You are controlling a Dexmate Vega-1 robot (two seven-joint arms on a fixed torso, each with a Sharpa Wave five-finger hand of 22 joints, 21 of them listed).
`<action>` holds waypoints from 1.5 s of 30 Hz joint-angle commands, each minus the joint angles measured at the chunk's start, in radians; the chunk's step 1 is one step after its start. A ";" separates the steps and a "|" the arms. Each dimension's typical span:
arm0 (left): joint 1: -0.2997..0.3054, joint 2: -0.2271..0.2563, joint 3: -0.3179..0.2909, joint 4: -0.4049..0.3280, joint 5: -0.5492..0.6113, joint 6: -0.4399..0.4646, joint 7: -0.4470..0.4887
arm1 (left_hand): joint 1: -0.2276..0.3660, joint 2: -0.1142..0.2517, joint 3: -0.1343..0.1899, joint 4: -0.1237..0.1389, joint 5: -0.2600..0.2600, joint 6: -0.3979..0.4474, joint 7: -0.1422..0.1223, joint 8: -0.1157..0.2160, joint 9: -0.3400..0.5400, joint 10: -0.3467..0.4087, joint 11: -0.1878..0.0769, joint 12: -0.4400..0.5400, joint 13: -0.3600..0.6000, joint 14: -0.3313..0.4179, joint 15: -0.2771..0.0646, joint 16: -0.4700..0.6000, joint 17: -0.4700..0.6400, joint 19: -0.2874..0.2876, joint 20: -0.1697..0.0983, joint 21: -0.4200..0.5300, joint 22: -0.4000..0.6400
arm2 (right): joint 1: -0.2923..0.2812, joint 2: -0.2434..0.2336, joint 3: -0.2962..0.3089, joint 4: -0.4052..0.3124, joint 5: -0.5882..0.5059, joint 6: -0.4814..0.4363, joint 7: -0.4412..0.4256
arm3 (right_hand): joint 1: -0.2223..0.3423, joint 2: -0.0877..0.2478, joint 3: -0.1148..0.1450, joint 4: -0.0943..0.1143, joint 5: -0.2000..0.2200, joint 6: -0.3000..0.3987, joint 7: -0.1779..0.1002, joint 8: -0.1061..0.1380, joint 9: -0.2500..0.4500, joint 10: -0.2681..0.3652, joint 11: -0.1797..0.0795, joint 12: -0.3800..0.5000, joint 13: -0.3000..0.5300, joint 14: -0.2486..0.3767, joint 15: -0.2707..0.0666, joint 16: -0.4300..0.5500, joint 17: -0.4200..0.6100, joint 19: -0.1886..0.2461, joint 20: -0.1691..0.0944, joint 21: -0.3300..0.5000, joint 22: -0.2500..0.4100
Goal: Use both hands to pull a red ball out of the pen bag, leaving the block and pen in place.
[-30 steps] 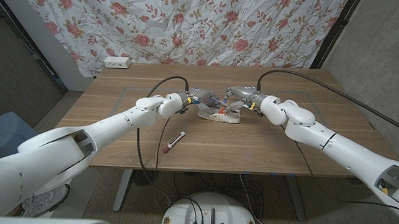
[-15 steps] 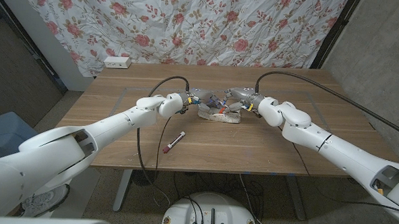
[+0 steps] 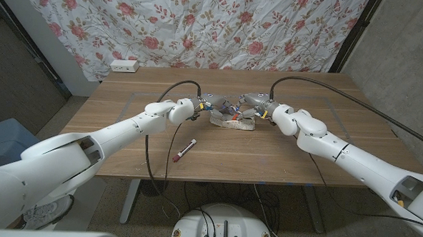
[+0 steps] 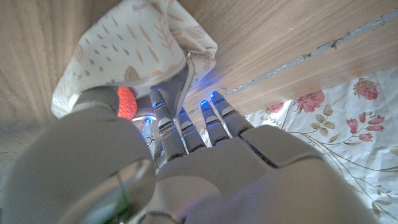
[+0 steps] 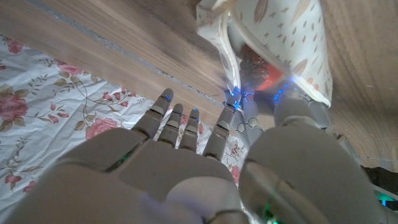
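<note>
Right now you are working both hands at the pen bag (image 3: pixel 233 120), which is lying in the middle of the table (image 3: pixel 281 154) with its long axis running left to right. Your left hand (image 3: pixel 206 104) is sitting at the bag's left end and your right hand (image 3: pixel 249 103) at its right end, so the bag is lying between them. In the left wrist view a thumb is pressing against the cloth by the zipper while the fingers (image 4: pixel 208 121) are reaching straight past the bag, holding nothing. The right wrist view is showing much the same: a thumb at the bag's mouth, fingers (image 5: pixel 180 121) extended beyond it.

The red ball (image 5: pixel 264 73) is sitting inside the open bag, showing orange-red through the mouth in both wrist views (image 4: pixel 127 102). It is lying just beyond each thumb tip, and I cannot tell which hand is nearer. I cannot tell whether either hand is actually pinching the cloth.

A red-capped pen (image 3: pixel 184 150) is lying on the near side, left of the bag.
</note>
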 commanded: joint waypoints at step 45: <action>0.015 0.005 0.001 -0.028 0.006 0.028 -0.005 | -0.003 0.010 -0.002 -0.007 0.003 0.006 -0.001 0.004 0.000 -0.003 -0.003 0.007 0.002 -0.004 -0.095 0.004 0.003 -0.006 0.000 0.006 0.003 | -0.045 0.000 0.002 -0.029 -0.041 -0.004 -0.097 | 0.106 -0.004 0.005 -0.009 0.020 0.104 -0.017 0.075 0.018 0.043 -0.020 0.007 0.004 0.036 -0.031 0.018 0.008 0.049 -0.012 0.004 0.002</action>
